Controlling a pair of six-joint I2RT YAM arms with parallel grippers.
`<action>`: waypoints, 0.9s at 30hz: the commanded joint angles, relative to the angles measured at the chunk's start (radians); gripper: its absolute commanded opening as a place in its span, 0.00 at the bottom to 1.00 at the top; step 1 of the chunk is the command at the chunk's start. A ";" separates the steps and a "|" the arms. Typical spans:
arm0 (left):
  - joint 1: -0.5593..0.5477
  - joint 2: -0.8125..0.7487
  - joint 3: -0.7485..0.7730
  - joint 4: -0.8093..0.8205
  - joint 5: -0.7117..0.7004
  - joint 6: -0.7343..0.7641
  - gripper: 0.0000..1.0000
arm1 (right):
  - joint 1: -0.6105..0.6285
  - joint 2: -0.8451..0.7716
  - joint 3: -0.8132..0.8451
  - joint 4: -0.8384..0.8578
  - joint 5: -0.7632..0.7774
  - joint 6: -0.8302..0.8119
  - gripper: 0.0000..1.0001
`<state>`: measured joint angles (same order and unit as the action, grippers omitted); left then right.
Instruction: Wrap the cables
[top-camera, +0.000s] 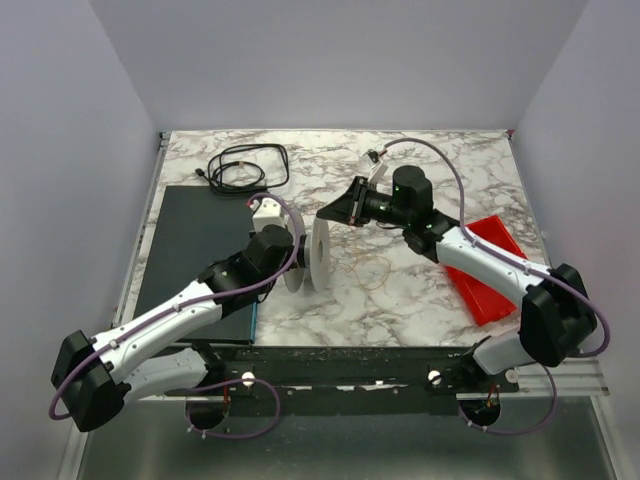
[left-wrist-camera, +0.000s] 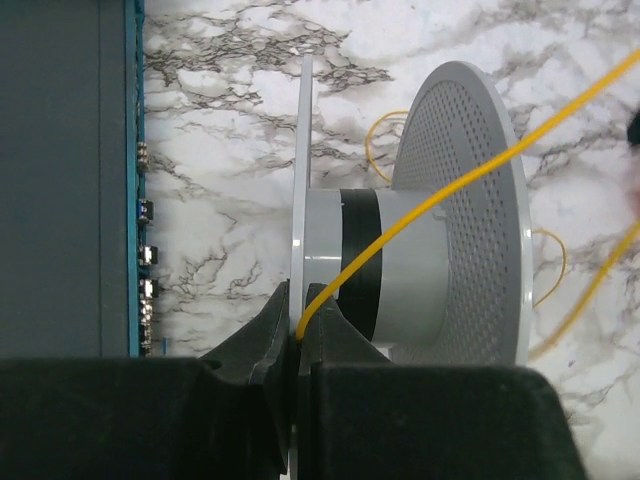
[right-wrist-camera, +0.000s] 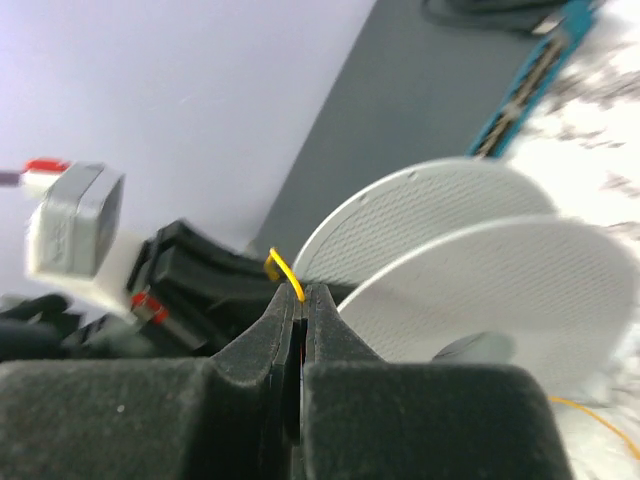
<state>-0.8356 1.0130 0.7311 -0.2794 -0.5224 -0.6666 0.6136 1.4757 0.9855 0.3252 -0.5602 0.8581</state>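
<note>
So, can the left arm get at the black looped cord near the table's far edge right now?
Probably not yet: nothing blocks the way to the black looped cord, but the left gripper is shut on the grey perforated spool, pinning the thin yellow wire to its rim.

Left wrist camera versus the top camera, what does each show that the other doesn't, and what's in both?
Only the left wrist view: the thin yellow wire pinched in the left hand, and a black band round the grey hub. Only the top view: the black looped cord and the red plastic tray. Both: the white perforated spool, the marble table, the dark grey rectangular panel.
</note>
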 joint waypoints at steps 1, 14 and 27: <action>-0.007 0.008 0.122 -0.100 0.095 0.176 0.00 | -0.014 -0.031 0.143 -0.374 0.335 -0.261 0.01; -0.007 -0.127 0.239 -0.195 0.215 0.270 0.00 | -0.121 0.093 0.136 -0.321 0.346 -0.394 0.01; -0.007 -0.116 0.469 -0.351 0.180 0.328 0.00 | -0.172 0.159 -0.026 0.005 0.117 -0.310 0.33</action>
<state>-0.8410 0.9287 1.1084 -0.5980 -0.3038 -0.3710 0.4690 1.6138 0.9897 0.2283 -0.4534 0.5320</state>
